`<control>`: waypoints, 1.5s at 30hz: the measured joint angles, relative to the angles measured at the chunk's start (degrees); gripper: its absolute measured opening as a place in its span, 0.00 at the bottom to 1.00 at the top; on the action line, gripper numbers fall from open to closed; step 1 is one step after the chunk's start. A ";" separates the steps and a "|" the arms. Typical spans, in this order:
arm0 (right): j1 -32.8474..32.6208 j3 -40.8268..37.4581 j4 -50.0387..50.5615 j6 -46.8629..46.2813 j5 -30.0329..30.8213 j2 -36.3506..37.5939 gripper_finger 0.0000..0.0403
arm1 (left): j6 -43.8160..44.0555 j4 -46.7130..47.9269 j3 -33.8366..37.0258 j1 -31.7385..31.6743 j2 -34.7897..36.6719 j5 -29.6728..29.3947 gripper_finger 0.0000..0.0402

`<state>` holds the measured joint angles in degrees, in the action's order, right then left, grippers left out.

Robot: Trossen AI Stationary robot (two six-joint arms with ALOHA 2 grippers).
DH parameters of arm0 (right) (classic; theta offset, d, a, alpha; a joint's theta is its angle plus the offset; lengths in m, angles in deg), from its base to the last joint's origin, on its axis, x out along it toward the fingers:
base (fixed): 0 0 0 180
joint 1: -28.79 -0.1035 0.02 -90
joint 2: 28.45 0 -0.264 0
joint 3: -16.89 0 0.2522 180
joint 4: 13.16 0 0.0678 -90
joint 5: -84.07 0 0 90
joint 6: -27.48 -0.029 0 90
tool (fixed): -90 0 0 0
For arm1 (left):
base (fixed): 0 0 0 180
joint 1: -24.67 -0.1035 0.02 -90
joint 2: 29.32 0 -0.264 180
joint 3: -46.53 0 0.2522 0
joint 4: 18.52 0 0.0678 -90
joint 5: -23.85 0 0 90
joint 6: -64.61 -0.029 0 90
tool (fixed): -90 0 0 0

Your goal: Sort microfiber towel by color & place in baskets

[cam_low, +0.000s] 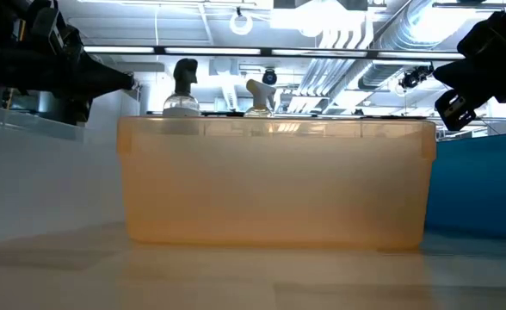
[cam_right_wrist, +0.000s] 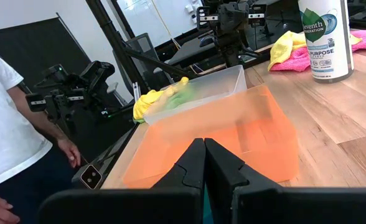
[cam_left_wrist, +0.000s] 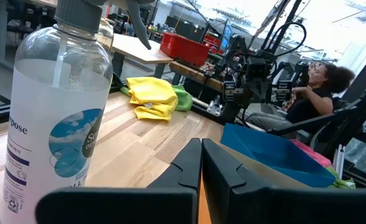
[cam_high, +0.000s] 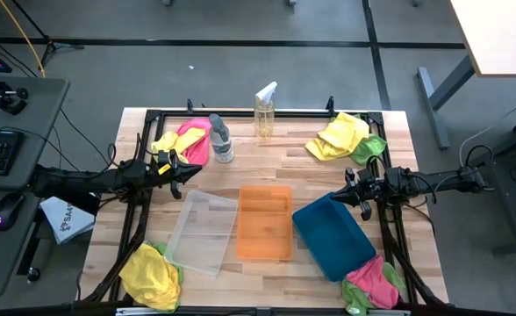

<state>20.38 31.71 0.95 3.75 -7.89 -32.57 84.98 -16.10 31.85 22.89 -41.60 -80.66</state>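
Three trays lie side by side near the table's middle: clear tray (cam_high: pixel 204 232), orange tray (cam_high: pixel 265 221), teal tray (cam_high: pixel 333 235). Fuzzy towels sit in four heaps on the wood: pink and yellow (cam_high: pixel 183 140) far left, yellow and green (cam_high: pixel 346 138) far right, yellow and green (cam_high: pixel 150 272) near left, pink and green (cam_high: pixel 374 283) near right. My left gripper (cam_high: pixel 175 167) hovers shut beside the clear tray's far end, holding nothing (cam_left_wrist: pixel 201 163). My right gripper (cam_high: pixel 359 189) hovers shut at the teal tray's far end, pointing over the orange tray (cam_right_wrist: pixel 220 134), also holding nothing.
Two spray bottles stand at the far side: a clear one with a dark head (cam_high: pixel 220 140) close to my left gripper, and a yellowish one (cam_high: pixel 264 112) near the far edge. A black frame borders the table. A person (cam_right_wrist: pixel 15 137) stands beyond the table's near side.
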 joint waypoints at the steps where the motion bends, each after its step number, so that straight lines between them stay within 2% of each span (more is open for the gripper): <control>1: -0.01 0.02 0.02 0.00 0.00 0.02 0.00 | 0.01 0.01 -0.01 0.00 0.02 0.00 0.00; 33: 0.00 0.00 -0.21 1.85 0.45 0.02 0.00 | 0.00 0.00 -0.01 -0.01 0.01 0.00 0.00; 35: -0.02 -0.06 -2.75 4.48 3.06 0.00 0.00 | 0.01 0.01 -0.01 -0.02 0.01 0.00 0.00; 38: 0.01 -0.07 -12.20 1.08 9.27 0.02 0.00 | 0.01 0.01 -0.01 -0.02 0.01 0.00 0.00; 42: 0.47 -0.07 -28.75 1.53 27.19 0.04 0.00 | -0.01 0.00 -0.01 -0.01 0.01 0.00 0.00; 44: 0.73 -0.04 -37.73 0.78 33.24 0.03 0.00 | 0.00 0.01 -0.01 0.00 0.00 0.00 0.00; 45: 1.02 -0.04 -41.34 1.88 34.40 -0.10 0.00 | 0.00 0.01 0.00 0.00 0.02 0.00 0.00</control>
<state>21.40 31.67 -40.39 5.63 26.51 -32.67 84.99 -16.09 31.85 22.89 -41.58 -80.66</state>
